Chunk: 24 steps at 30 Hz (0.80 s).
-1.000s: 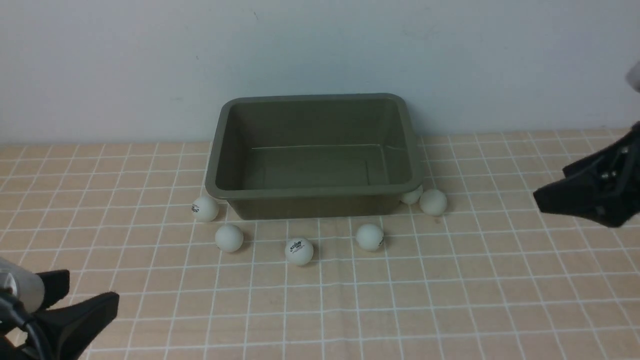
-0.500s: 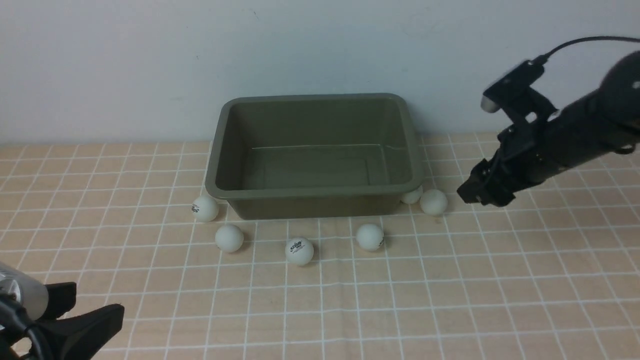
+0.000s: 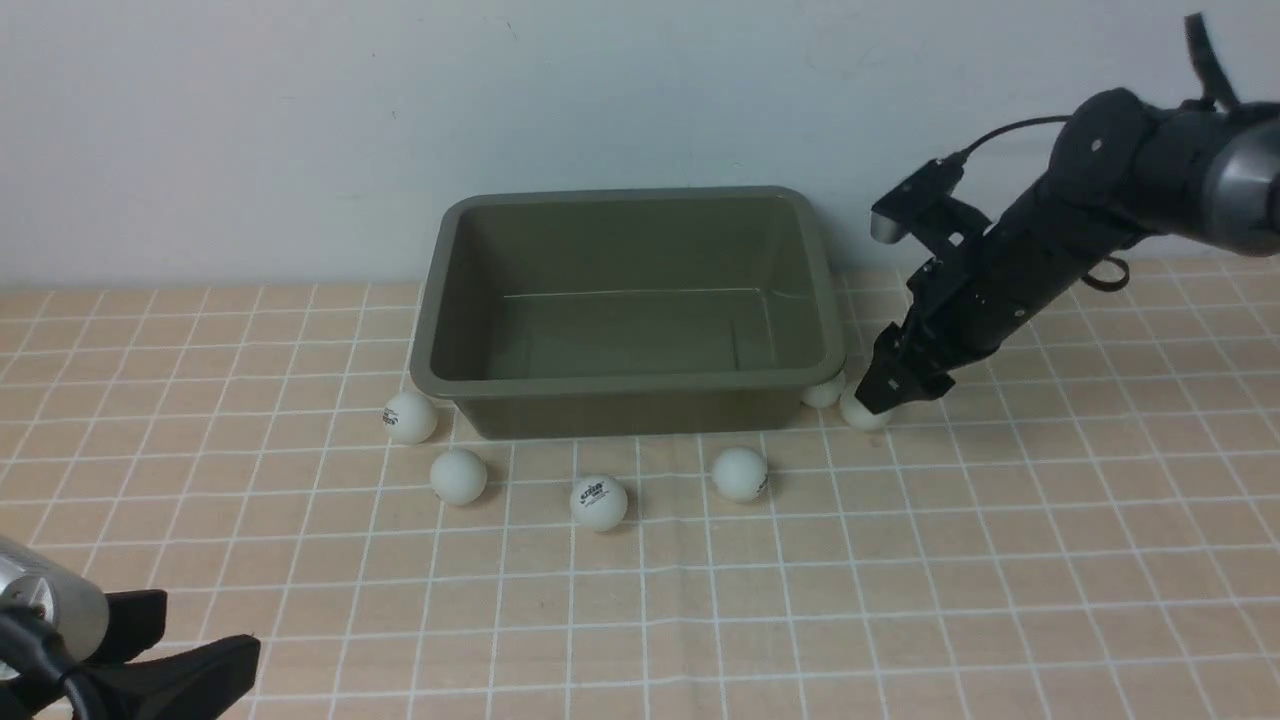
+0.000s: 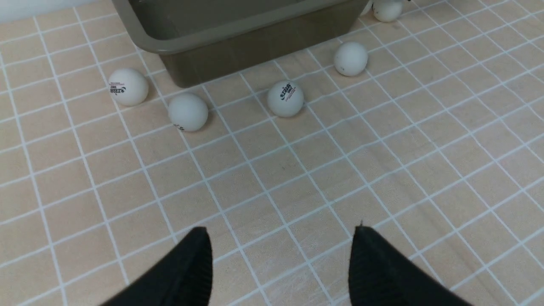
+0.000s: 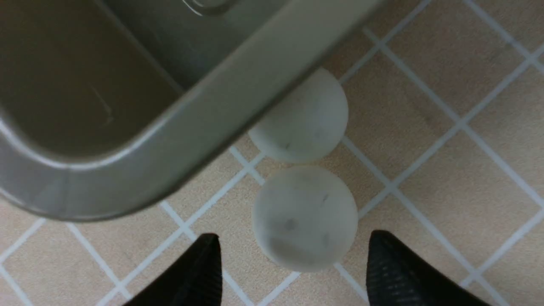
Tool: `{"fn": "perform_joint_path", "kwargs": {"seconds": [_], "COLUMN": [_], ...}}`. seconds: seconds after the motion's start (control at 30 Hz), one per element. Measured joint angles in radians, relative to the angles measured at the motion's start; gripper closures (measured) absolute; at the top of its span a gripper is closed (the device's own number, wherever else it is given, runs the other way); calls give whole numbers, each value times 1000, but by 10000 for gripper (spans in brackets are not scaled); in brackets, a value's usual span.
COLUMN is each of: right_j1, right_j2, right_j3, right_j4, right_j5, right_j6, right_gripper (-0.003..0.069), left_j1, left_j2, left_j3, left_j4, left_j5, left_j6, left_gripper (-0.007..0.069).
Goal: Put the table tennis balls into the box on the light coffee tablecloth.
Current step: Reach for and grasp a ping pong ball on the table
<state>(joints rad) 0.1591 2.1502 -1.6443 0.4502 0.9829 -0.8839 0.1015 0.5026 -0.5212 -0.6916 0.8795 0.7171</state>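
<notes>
The olive-grey box [image 3: 630, 385] stands empty at the back of the light coffee tablecloth [image 3: 900, 560]. Several white table tennis balls lie on the cloth along its front: one [image 3: 411, 417] at the left corner, then others [image 3: 459, 475], [image 3: 598, 502], [image 3: 740, 473]. Two more sit at the right front corner, one [image 3: 824, 392] tucked under the rim. My right gripper [image 3: 885, 395] is down over the outer ball [image 5: 304, 217], open [image 5: 293, 236], a finger on each side and not touching. My left gripper [image 3: 205, 625] is open and empty [image 4: 280, 228] at the near left.
A plain pale wall rises right behind the box. The box rim [image 5: 212, 114] overhangs the tucked-in ball [image 5: 304, 117], close beside my right fingers. The printed ball [image 4: 285, 98] and its neighbours lie well ahead of my left fingers.
My right arm has swung in from the right edge and come down over the ball at the box's right front corner, its jaws narrowing slightly. The left gripper has barely shifted.
</notes>
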Motion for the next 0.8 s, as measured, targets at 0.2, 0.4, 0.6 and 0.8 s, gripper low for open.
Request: {"fn": "perform_joint_path", "kwargs": {"seconds": [0.2,0.4,0.6,0.8], "right_j1": [0,0,0,-18], "right_j2": [30,57,84,44], "right_j3": [-2,-5,-12,-55], "right_j4": [5,56,96,-76], "right_j5": [-30,-72,-96,-61], "right_j6": [-35,-65,-55,72], "right_gripper": [240,249,293,293], "left_j1": [0,0,0,-1], "left_j2": [0,0,0,0], "left_j3": [0,0,0,0], "left_j4": [0,0,0,0], "left_j5": [0,0,0,1], "left_j6": [0,0,0,0], "left_gripper": [262,262,262,262]}}
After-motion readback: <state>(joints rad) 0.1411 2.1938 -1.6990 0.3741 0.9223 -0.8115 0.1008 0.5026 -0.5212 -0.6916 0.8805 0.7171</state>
